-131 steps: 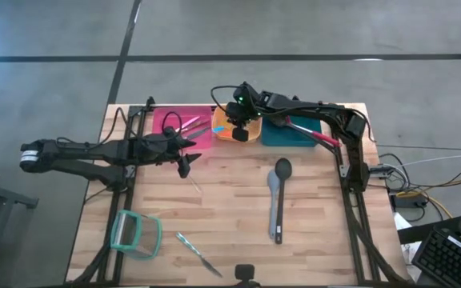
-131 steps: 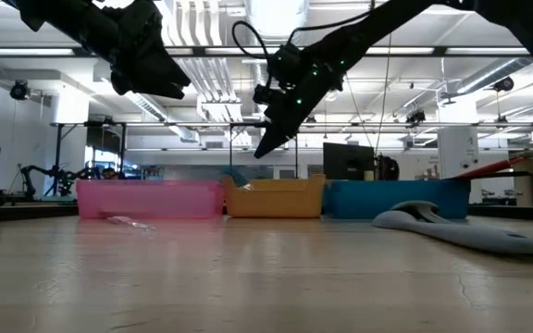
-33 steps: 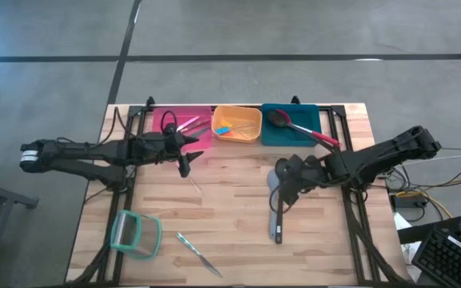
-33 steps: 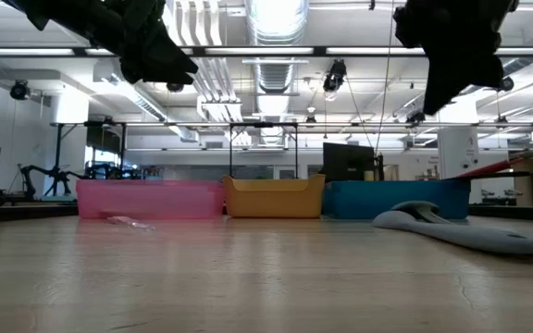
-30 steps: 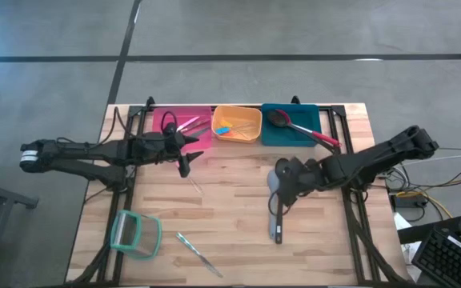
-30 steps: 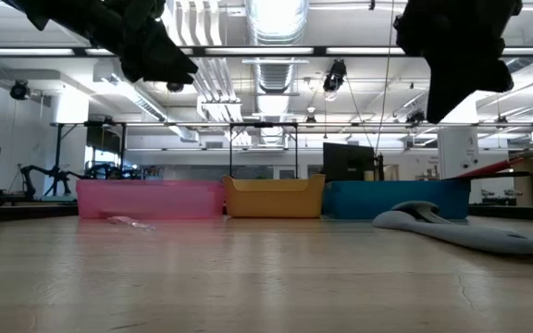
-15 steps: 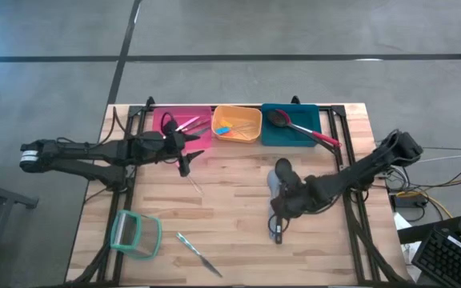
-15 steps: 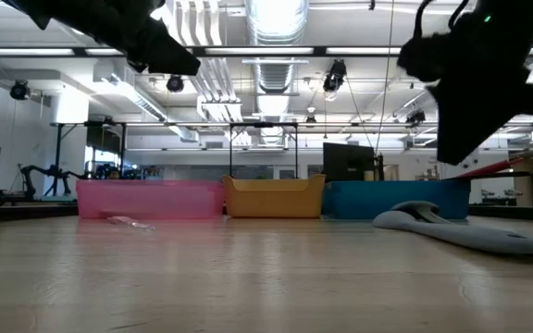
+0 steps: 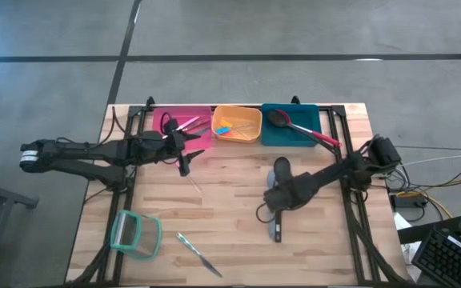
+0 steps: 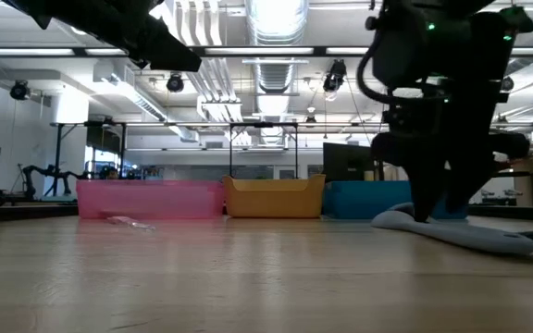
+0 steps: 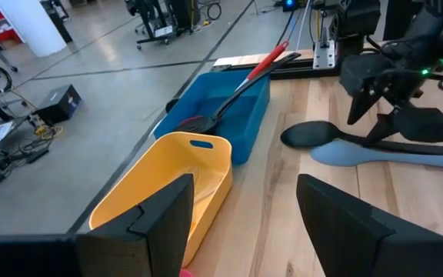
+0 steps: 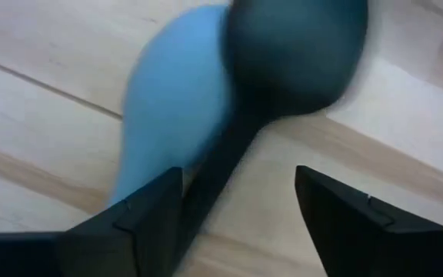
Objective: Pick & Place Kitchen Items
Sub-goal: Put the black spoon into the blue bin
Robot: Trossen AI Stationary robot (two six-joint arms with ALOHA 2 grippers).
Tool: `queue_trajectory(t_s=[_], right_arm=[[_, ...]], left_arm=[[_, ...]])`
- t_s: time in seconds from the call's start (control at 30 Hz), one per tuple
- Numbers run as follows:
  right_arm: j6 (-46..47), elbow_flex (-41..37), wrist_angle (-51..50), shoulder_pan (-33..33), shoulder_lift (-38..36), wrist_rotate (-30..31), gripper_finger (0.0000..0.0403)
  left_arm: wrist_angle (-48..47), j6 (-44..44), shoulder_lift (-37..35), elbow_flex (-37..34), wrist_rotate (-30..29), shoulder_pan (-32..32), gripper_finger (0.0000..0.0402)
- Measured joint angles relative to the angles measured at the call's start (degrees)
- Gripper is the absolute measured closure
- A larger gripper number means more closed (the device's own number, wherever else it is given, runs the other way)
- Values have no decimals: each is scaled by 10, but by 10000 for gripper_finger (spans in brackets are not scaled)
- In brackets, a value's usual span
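Fingers (image 12: pixel 152 223) of the right gripper (image 9: pixel 276 202) spread wide, empty, astride the black spoon (image 12: pixel 283 69) handle

No text, label, brand, number or sign can be read in any view.

Even overhead ceiling-light brightness, soft shadows, right wrist close-up blurred.
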Motion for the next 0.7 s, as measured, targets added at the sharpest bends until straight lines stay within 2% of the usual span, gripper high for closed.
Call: queue_trajectory(t_s=[0.2,0.33,0.5,0.7], right_arm=[[-21,-1,26,-14,-1,-17,133],[-21,-4,35,-14,-3,-16,142],[-4,-24,50,-14,7,-18,197],[-18,-71,116,-15,16,-15,280]], left_arm=[[-2,0,0,0,0,0,165],[-2,0,0,0,0,0,165],[-3,0,0,0,0,0,165],[-3,0,0,0,0,0,165]])
